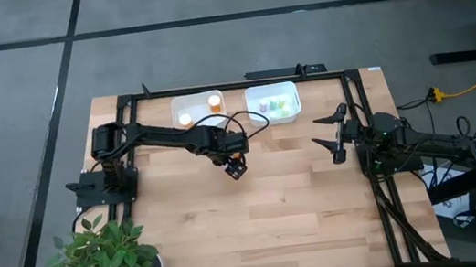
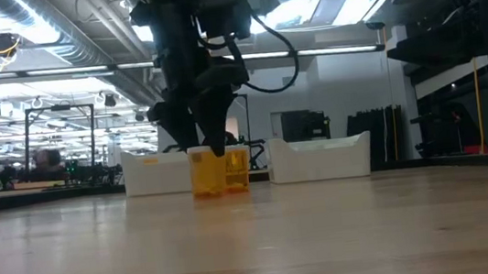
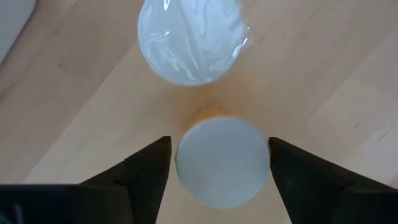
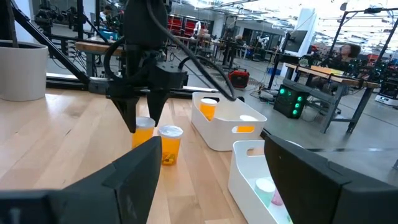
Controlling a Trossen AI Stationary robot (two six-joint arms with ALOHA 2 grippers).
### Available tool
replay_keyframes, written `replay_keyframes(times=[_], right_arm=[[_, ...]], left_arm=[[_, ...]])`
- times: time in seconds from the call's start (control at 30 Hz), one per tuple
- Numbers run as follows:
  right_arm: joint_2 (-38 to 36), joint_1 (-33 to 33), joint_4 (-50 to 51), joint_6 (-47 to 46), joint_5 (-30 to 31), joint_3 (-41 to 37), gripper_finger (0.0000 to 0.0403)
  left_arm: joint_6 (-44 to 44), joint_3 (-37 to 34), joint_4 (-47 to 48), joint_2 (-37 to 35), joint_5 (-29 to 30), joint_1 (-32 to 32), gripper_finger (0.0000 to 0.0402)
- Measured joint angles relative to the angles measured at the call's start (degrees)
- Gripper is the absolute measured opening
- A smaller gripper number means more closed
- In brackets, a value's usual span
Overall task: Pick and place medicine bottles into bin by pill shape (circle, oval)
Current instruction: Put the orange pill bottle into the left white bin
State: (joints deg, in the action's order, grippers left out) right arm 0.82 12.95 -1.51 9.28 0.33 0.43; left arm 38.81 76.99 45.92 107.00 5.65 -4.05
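While my left tool point(image 3: 217, 163) hangs over the middle of the pale wooden bench point(image 1: 303, 208) with its two dark fingers apart, one each side of a white round cap, the main risk as I judge it is the neighbour: a second orange-bodied medicine bottle point(image 4: 170, 144) stands just beside the one I am after, and a finger coming down on that side could knock it over or pinch both together. Closing off-centre could also tip my target. That target, a small orange plastic medicine bottle with a white cap point(image 3: 222, 160), stands upright between my fingers, not yet clamped as far as I can see. Farther back are two white rectangular plastic bins, the left bin point(image 1: 196, 109) holding orange bottles and the right bin point(image 1: 272, 103) holding pale green ones. My right tool point(image 1: 334, 135) waits open at the right side of the bench, holding nothing
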Motion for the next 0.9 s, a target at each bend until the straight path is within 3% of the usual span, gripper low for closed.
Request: replay_keyframes(times=[0.4, 0.6, 0.73, 0.9], right_arm=[[0.02, 0.0, -0.01, 0.0, 0.01, 0.0, 0.0286], [0.02, 0.0, -0.01, 0.0, 0.01, 0.0, 0.0286], [0.02, 0.0, 0.02, 0.0, 0.01, 0.0, 0.0286], [0.04, 0.0, 0.02, 0.0, 0.01, 0.0, 0.0286]], left_arm=[[1.0, 0.07, 2.28, -0.19, -0.82, -0.07, 0.0201], [2.27, 0.13, 4.65, -2.64, -7.06, -2.03, 0.0201], [1.57, 4.35, 12.17, -4.07, -7.3, -4.74, 0.0201], [-3.11, 13.62, 20.69, -4.3, -2.98, -10.62, 0.0201]])
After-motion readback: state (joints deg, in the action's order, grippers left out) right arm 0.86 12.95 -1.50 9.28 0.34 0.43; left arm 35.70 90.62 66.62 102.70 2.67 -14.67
